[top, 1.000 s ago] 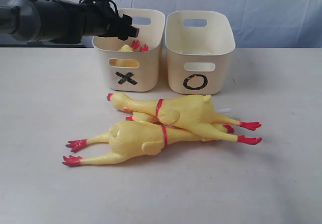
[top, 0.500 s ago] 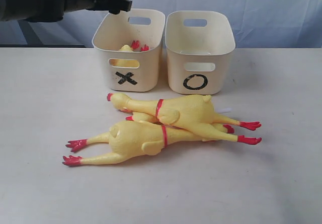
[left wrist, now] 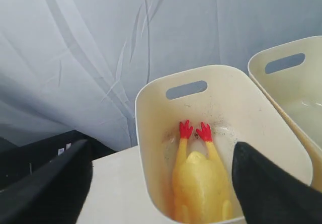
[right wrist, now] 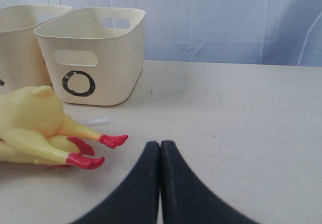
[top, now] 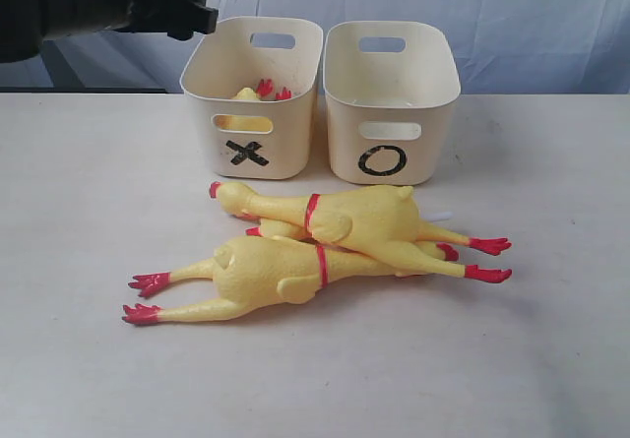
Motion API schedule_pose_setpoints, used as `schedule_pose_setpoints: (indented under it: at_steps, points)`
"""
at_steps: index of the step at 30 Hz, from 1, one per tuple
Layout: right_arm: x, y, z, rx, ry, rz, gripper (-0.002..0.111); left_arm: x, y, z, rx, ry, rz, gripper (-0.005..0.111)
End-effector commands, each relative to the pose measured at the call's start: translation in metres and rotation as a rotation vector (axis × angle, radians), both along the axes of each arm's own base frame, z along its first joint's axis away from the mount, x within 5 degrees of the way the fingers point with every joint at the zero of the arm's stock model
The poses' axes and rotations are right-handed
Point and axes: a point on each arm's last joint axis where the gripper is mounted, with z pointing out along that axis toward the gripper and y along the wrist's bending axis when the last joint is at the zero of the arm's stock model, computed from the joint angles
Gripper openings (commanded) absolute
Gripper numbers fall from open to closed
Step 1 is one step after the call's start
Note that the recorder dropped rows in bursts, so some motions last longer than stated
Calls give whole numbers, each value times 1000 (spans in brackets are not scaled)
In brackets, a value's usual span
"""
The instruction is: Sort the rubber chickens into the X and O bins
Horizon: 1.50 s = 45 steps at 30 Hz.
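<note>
One rubber chicken (top: 258, 91) lies inside the X bin (top: 281, 138), red feet toward the far wall; the left wrist view shows this chicken (left wrist: 201, 183) in the bin (left wrist: 151, 148). The O bin (top: 428, 143) stands beside it. Two long yellow chickens lie crossed on the table, the upper one (top: 364, 219) over the lower one (top: 261, 279). A whitish tube end (top: 440, 214) pokes out behind them. My left gripper (top: 189, 10) hangs open and empty above and to the left of the X bin. My right gripper (right wrist: 160, 144) is shut and empty, well above the table, to the right of the chickens.
A blue-grey cloth backdrop (top: 532, 15) hangs behind the table. Bare table surface (top: 551, 340) stretches to the right of and in front of the chickens. The two bins stand side by side at the back edge.
My left arm has drawn back up and to the left, away from over the X bin. The chickens and bins have not moved.
</note>
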Motion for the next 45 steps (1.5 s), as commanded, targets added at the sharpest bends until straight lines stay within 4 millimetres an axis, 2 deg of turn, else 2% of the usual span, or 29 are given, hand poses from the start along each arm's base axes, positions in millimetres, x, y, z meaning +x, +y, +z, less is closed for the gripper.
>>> schedule_pose_setpoints:
  at_steps: [1,5,9,17,24,31,39,42,45]
  points:
    - [0,0,1,2,-20,-7,-1,-30,17,6,-56,13,67,72]
    - [0,0,1,2,-20,-7,-1,-55,27,3,-54,23,73,72]
    - [0,0,1,2,-20,-7,-1,-78,37,3,-127,46,108,72]
    - [0,0,1,2,-16,-6,-1,-113,55,-5,-112,48,154,72]
    - [0,-1,4,9,-48,-12,-1,-143,68,-8,-119,26,163,67]
    - [1,0,15,281,-140,-32,-1,-175,80,-5,-160,-34,147,67]
    - [2,0,18,357,-166,-44,-1,-217,95,3,-230,-158,120,67]
    - [2,-3,24,479,-217,-72,-1,-231,99,2,-251,-194,99,67]
    - [1,-8,29,673,-264,-118,-1,-241,102,1,-267,-227,91,67]
